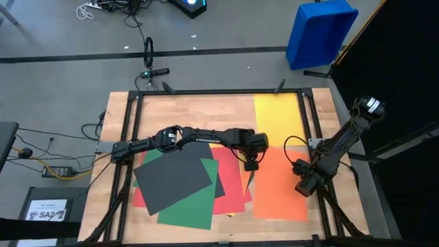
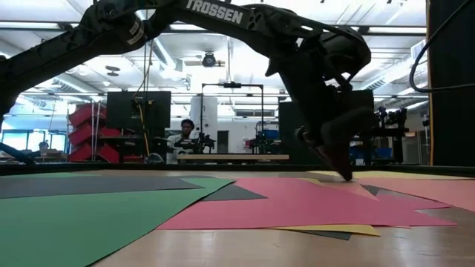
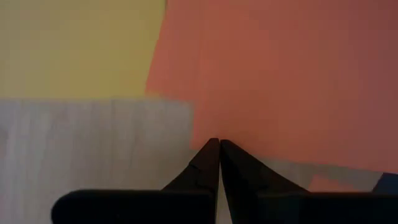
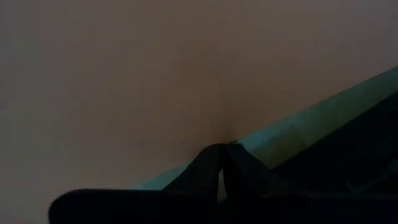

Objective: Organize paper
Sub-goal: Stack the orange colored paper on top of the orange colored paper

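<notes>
— Wooden tabletop (image 1: 185, 113), pale planks in a black frame, and the coloured paper is spread across its near half. What do you see from your side?

— I see a dark grey rectangular sheet (image 1: 171, 180) lying on top toward the near left corner, tilted, with a green sheet (image 1: 188, 209) under it and a red sheet (image 1: 230, 175) under both. A large orange sheet (image 1: 285, 182) lies toward the right edge, and a yellow sheet (image 1: 278, 116) sits at the far right corner, touching the orange one's far edge.

— And my left gripper (image 1: 251, 165)?

— It reaches in from the left edge to the middle of the tabletop, tip down where the red sheet meets the orange one. The wrist view shows its fingers (image 3: 205, 163) pressed together, with nothing between them, over the orange sheet's edge. From table height the tip rests on the paper.

— I read the right gripper (image 1: 304, 186) the same way.

— Yes, it sits low at the right edge of the orange sheet, fingers closed tight, empty. Off the table, a small white printed sheet (image 1: 46, 211) lies on a dark box, left, and a blue bin (image 1: 319, 31) stands beyond the far right corner.
</notes>
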Available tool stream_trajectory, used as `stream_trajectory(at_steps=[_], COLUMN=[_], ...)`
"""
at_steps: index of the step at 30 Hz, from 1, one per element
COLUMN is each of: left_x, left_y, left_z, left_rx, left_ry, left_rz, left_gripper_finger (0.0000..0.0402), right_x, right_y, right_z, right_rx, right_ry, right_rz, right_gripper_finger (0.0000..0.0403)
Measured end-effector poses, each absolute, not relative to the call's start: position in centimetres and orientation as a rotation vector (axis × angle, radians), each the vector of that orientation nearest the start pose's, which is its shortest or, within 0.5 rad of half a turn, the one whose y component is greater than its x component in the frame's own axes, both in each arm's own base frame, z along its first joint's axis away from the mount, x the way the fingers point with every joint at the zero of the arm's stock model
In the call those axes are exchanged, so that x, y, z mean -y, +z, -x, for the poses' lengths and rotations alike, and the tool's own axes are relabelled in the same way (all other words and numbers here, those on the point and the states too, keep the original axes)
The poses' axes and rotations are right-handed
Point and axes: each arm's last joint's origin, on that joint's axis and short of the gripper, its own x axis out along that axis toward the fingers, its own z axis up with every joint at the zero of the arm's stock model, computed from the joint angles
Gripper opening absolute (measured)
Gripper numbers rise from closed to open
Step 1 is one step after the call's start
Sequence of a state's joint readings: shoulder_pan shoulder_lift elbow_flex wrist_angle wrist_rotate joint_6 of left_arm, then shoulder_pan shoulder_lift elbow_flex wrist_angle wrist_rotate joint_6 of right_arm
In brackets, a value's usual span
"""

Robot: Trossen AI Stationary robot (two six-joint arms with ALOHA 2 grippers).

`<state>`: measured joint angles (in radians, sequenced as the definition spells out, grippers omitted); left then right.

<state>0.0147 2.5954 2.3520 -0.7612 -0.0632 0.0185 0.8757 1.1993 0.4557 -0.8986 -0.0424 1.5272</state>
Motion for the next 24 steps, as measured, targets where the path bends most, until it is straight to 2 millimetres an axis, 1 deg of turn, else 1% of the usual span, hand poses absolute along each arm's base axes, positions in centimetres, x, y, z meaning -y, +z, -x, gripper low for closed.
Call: stream_trajectory(at_steps=[5,13,18,24], left_x=[-0.9,-1.3,-1.5,-1.0], left_y=[16.0,16.1,16.1,16.4], left_z=[-55.3,-55.5,-55.3,-55.2], left_rx=[-0.963,-0.943,-0.965,-0.957], left_ry=[0.058,0.083,0.144,0.146], left_rz=[-0.04,-0.042,-0.062,-0.053], left_gripper_finger=[0.0,0.0,0.0,0.0], right_x=[-10.7,-10.7,-10.9,-11.5], right_y=[13.2,13.3,14.3,15.7], right_z=[-8.8,-8.7,-9.0,-9.1], right_rx=[-1.574,-1.582,-1.554,-1.551], right_ry=[-0.558,-0.544,-0.537,-0.532], right_rz=[-0.473,-0.472,-0.473,-0.47], right_gripper_finger=[0.0,0.0,0.0,0.0])
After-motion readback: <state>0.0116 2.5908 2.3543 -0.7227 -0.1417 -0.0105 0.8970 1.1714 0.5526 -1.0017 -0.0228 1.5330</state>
